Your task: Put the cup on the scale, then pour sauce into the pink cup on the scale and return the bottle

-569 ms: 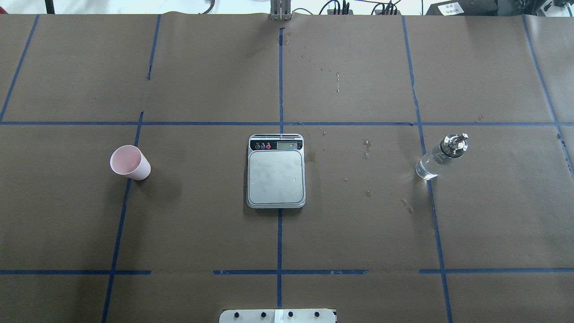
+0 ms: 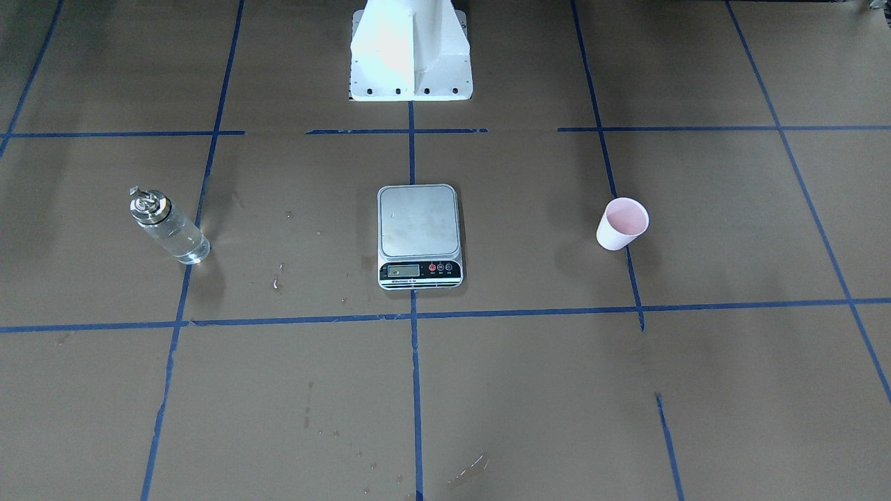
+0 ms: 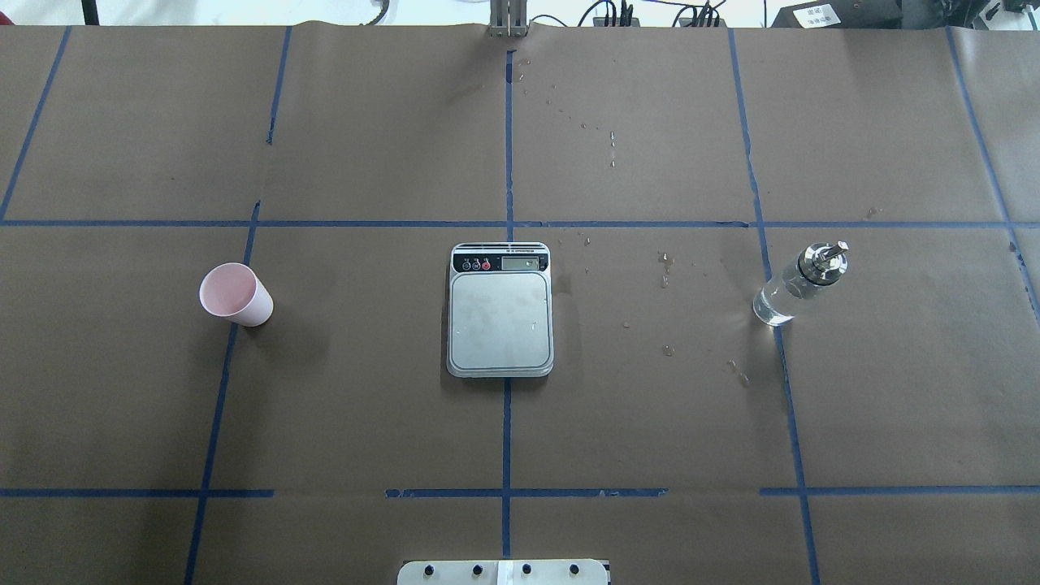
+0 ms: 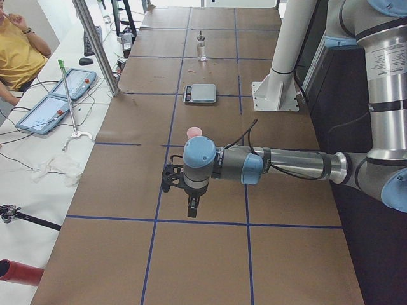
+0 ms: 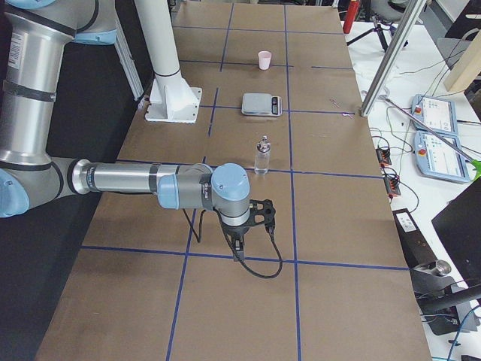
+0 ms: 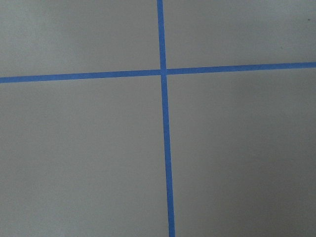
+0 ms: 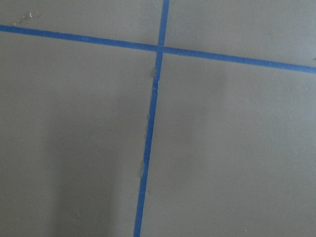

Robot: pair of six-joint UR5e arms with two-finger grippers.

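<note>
Both the left fingers [image 4: 192, 207] and right fingers [image 5: 238, 244] hover, their spread impossible to tell; cup [image 3: 236, 294] stands apart from scale [image 3: 500, 317].

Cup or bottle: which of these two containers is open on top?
The cup: its pink mouth is wide open, while the bottle is capped in metal.

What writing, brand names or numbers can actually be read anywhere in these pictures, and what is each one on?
None of the text here is legible.
Scale: small print by the buttons and under the display, too small to read; no legible digits on the display.
White label on a black box at the table's far edge: blurred characters.
Sticker on the robot's left arm: too small to read.
</note>
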